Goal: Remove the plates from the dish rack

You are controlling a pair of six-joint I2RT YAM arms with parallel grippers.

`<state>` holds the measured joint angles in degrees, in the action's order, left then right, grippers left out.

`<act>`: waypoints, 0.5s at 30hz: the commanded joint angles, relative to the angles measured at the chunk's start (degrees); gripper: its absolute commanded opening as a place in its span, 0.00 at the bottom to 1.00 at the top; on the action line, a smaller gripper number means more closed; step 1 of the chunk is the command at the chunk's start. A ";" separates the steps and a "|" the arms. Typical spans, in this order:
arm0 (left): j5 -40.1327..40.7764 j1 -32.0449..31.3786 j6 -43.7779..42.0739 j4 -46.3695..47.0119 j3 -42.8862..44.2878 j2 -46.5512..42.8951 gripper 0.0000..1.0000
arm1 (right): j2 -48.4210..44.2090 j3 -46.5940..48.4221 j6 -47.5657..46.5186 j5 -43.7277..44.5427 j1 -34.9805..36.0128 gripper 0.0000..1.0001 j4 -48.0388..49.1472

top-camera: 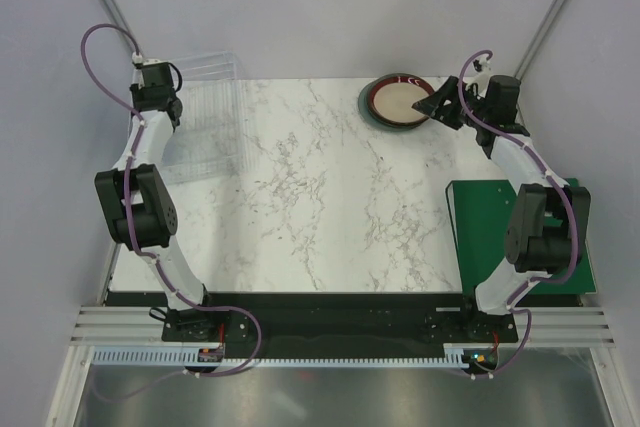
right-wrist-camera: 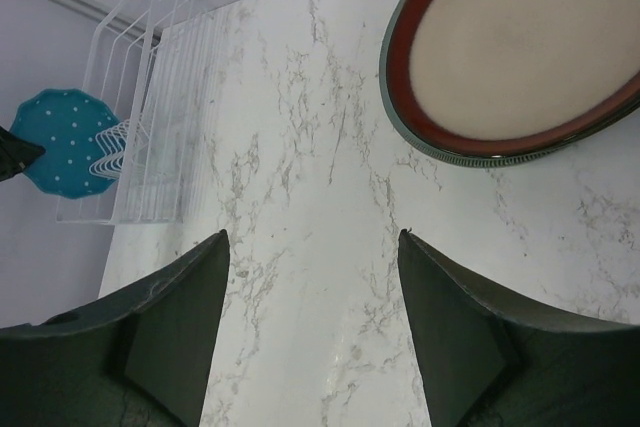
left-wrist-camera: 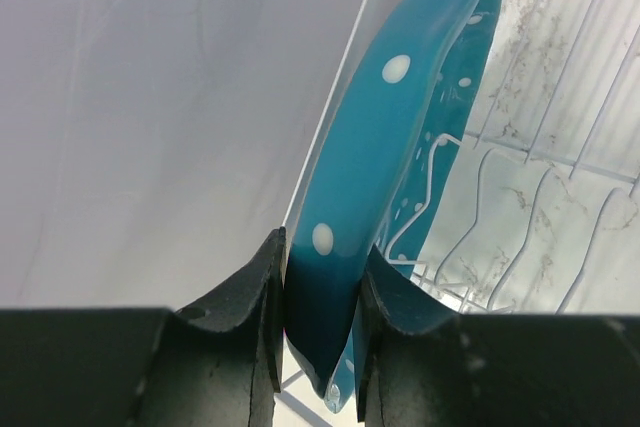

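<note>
My left gripper (left-wrist-camera: 322, 247) is shut on the rim of the bright turquoise plate with white specks (left-wrist-camera: 380, 147), which stands on edge at the end of the clear dish rack (left-wrist-camera: 540, 197). In the top view the rack (top-camera: 205, 122) is at the far left, and my left gripper (top-camera: 155, 87) hides the plate. The right wrist view shows the rack (right-wrist-camera: 150, 127) and the turquoise plate (right-wrist-camera: 65, 142). The brown-rimmed, cream-centred plate (top-camera: 400, 102) lies flat at the far right on a grey-green plate (right-wrist-camera: 440, 152). My right gripper (right-wrist-camera: 313, 235) is open and empty beside them, over the table.
A flat green mat (top-camera: 520, 237) lies on the right side of the white marble table (top-camera: 320, 197). Grey walls and slanting frame posts stand close behind the rack and the plates. The rack's other slots (left-wrist-camera: 560, 237) hold nothing.
</note>
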<state>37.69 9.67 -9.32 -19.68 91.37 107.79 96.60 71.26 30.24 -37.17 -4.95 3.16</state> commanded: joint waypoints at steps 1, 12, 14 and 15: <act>11.18 1.84 -1.49 13.27 6.45 -6.10 0.02 | 0.52 -0.16 -0.18 -1.77 0.38 0.75 3.43; 10.56 2.19 -2.37 12.91 7.59 -7.86 0.02 | 0.52 -0.07 0.35 -2.30 0.38 0.75 4.05; 9.60 2.28 -2.11 12.74 7.59 -8.29 0.02 | 0.44 -0.16 0.35 -2.30 0.38 0.75 4.05; 8.98 2.11 -1.76 12.56 7.42 -8.30 0.02 | 0.52 -0.16 0.26 -2.30 0.38 0.75 4.05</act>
<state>40.49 10.92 -10.41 -19.31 92.64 107.31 97.14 71.16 30.44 -37.93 -4.82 4.32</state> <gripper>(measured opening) 0.314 0.751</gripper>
